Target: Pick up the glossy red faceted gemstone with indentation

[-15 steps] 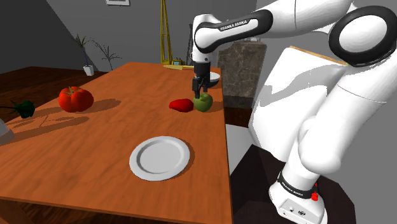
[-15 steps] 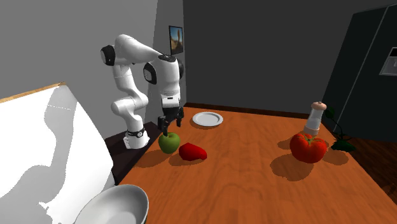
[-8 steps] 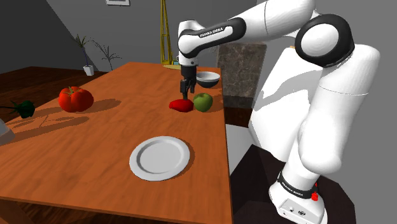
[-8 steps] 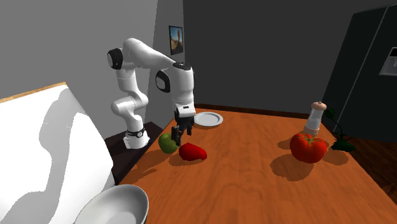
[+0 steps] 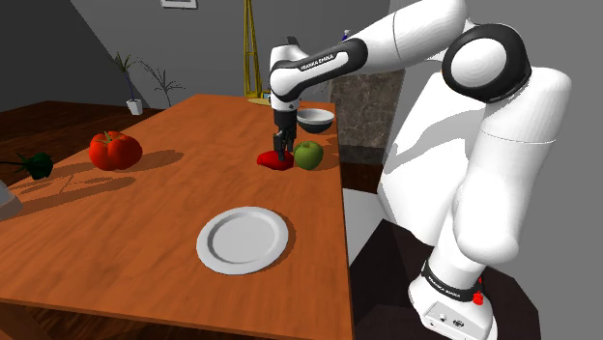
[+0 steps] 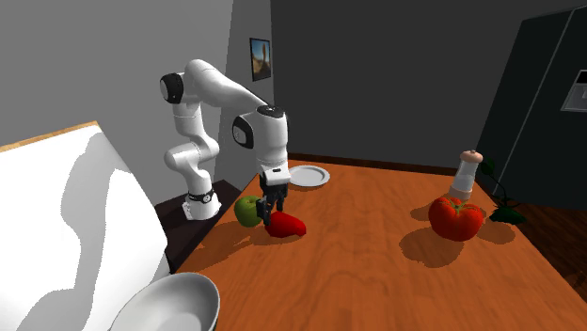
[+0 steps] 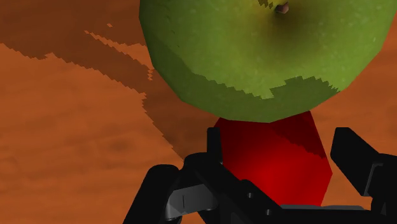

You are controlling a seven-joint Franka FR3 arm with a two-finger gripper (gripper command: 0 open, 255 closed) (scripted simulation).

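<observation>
Nearest on the wooden table [image 5: 135,217] lies a white plate [image 5: 243,240]. Beyond it, close to the table's right edge in the shoulder view, the red gemstone [image 5: 270,160] [image 6: 290,226] [image 7: 273,168] rests on the wood, with a green apple [image 5: 309,155] [image 6: 246,211] [image 7: 261,51] just beside it on the right. The white arm [image 5: 483,145] rises from its stand [image 5: 454,304], folds over and reaches left, with the hand pointing straight down. The gripper [image 5: 281,155] [image 6: 272,214] [image 7: 280,137] straddles the gemstone, fingers [image 7: 353,156] apart at its sides. Farther back sits a pale bowl [image 5: 316,120].
</observation>
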